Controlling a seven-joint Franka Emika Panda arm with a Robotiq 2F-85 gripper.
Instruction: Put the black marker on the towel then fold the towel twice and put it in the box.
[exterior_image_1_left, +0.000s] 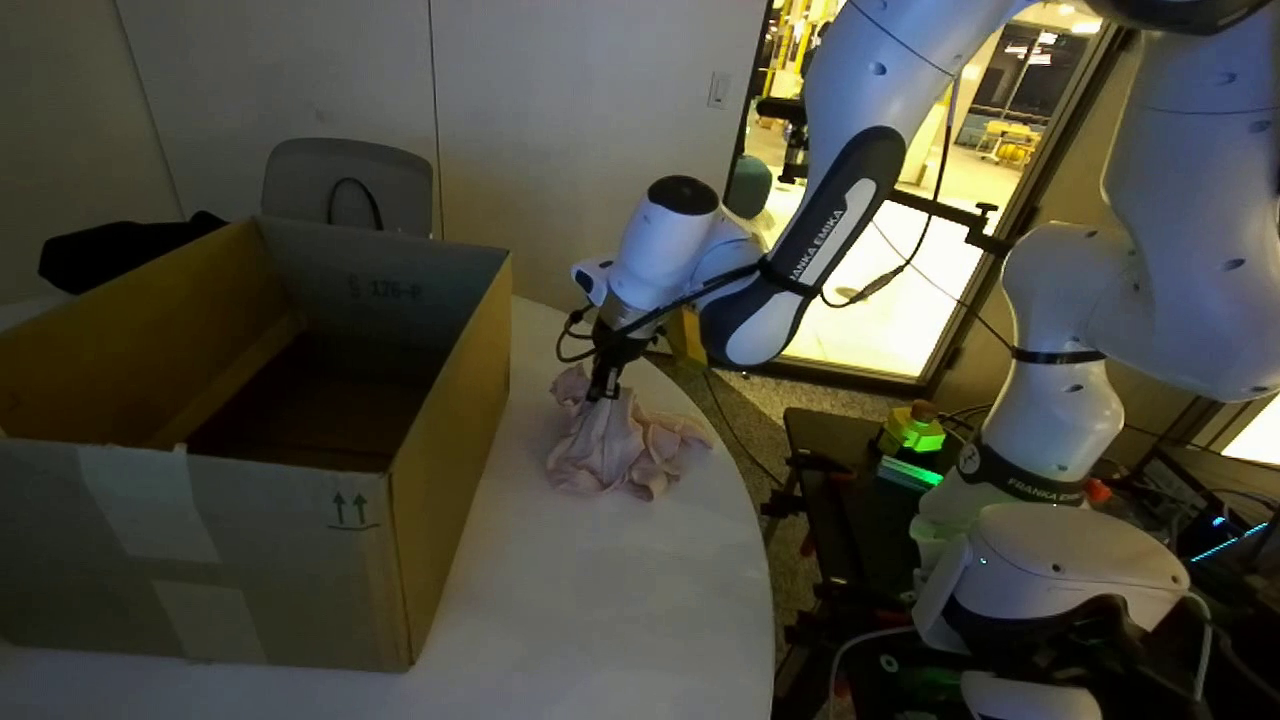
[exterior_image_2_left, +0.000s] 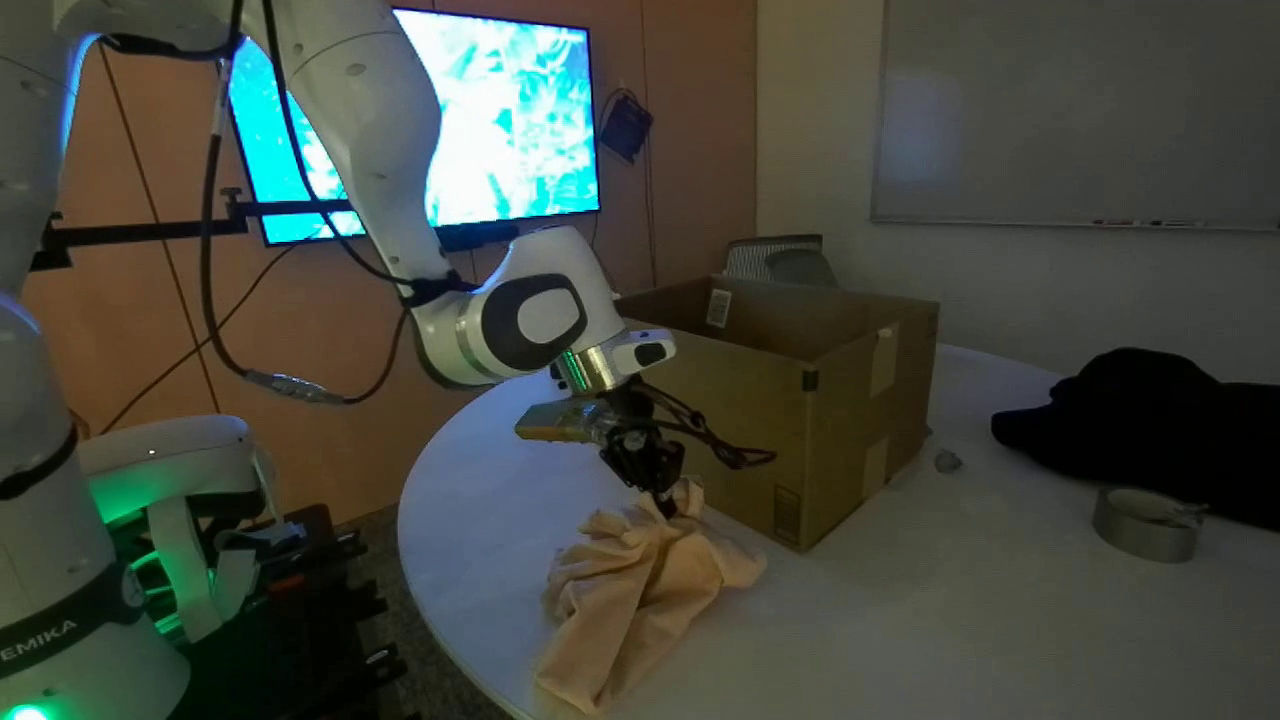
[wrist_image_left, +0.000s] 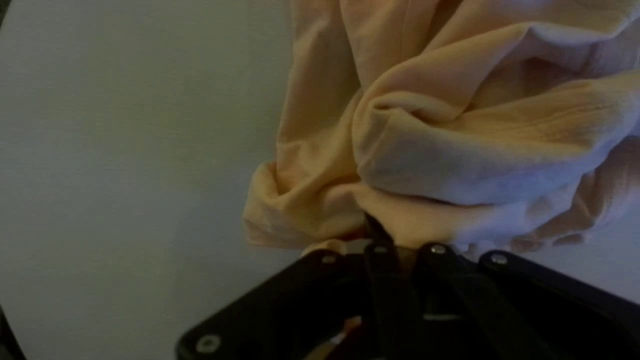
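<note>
The white surface (exterior_image_1_left: 620, 600) has a curved edge. On it stands a big brown box (exterior_image_1_left: 290, 560), open at the top, its dark bottom showing. The crumpled pink towel (exterior_image_1_left: 610, 460) sits between the box and that edge. The pincer (exterior_image_1_left: 604, 386) is squeezed nearly together, pinching a bunch of the towel.

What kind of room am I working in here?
Probably a meeting room: an exterior view shows a whiteboard, a lit flat-screen display and a curved-edge white table.
</note>
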